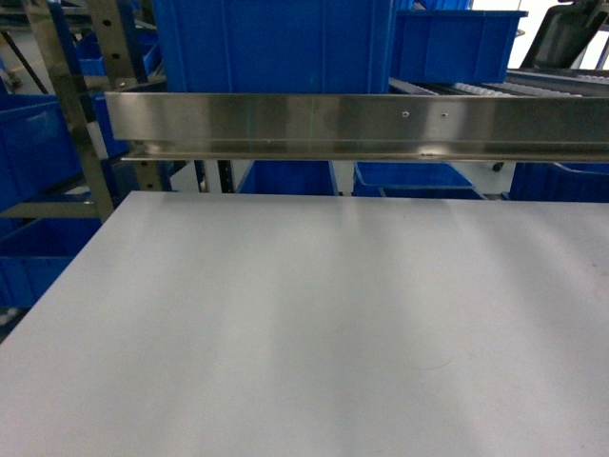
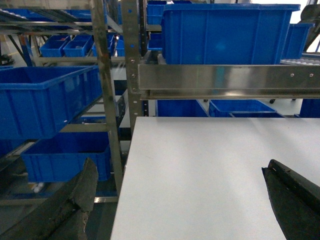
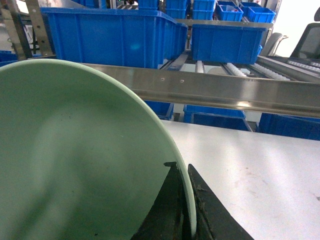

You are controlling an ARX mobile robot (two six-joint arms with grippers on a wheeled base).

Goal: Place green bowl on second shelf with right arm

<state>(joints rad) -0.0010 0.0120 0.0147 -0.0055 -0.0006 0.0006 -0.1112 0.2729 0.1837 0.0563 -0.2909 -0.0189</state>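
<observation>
**Inspector:** Background in the head view was a shiny stainless-steel rack (image 1: 362,124) loaded with large deep blue plastic crates (image 1: 271,43). Its front rail ran across at twelve o'clock, above a flat white tabletop (image 1: 314,333).

**Clerk:** Was the second shelf visible?

**Inspector:** Roller rails (image 3: 227,70) of that steel tier showed in the right wrist view at one o'clock, behind the front rail, with blue crates standing on them.

**Clerk:** Where was the bowl?

**Inspector:** The small round pale mint-green bowl (image 3: 75,160) filled the right wrist view from nine to six o'clock, tilted on edge with its inside facing the camera. It sat short of the rail, over the tabletop side.

**Clerk:** And the right gripper?

**Inspector:** The black right gripper (image 3: 186,210) was pinched on the bowl's rim at six o'clock, one finger inside the rim and one outside.

**Clerk:** The left?

**Inspector:** The left gripper (image 2: 180,200) stood spread wide, with one dark finger (image 2: 65,205) at seven o'clock and the other at four o'clock; nothing lay between them. White tabletop lay beneath.

**Clerk:** Did either arm appear in the head view?

**Inspector:** Neither.
</observation>
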